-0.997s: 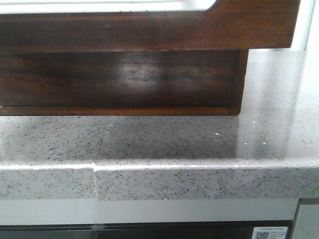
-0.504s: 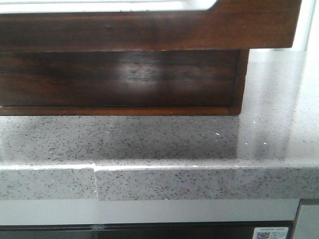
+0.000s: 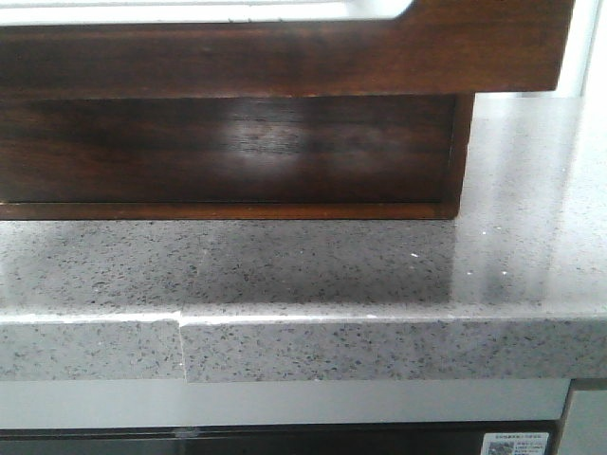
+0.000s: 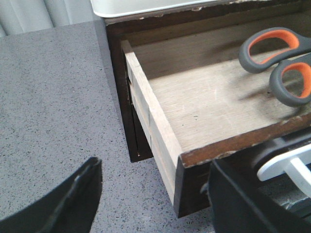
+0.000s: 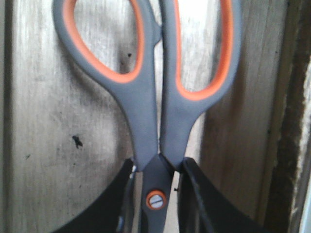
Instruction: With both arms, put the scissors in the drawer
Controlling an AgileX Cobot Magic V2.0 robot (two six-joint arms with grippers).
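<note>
The drawer (image 3: 285, 57), dark reddish-brown and glossy, fills the top of the front view; its cutout shows pale white along the upper edge. In the left wrist view the drawer (image 4: 204, 97) stands pulled out, its pale wooden floor bare. The scissors (image 4: 282, 58), with grey handles lined in orange, hang over its far end. My left gripper (image 4: 155, 204) is open, its jaws wide apart either side of the drawer's front corner. My right gripper (image 5: 156, 194) is shut on the scissors (image 5: 146, 97) at the pivot, above the drawer floor. No gripper shows in the front view.
The dark wooden cabinet body (image 3: 228, 152) stands on a grey speckled countertop (image 3: 285, 265), which also shows in the left wrist view (image 4: 48, 97). The counter's front edge has a seam (image 3: 180, 346). A pale object (image 4: 146, 5) lies on top of the cabinet.
</note>
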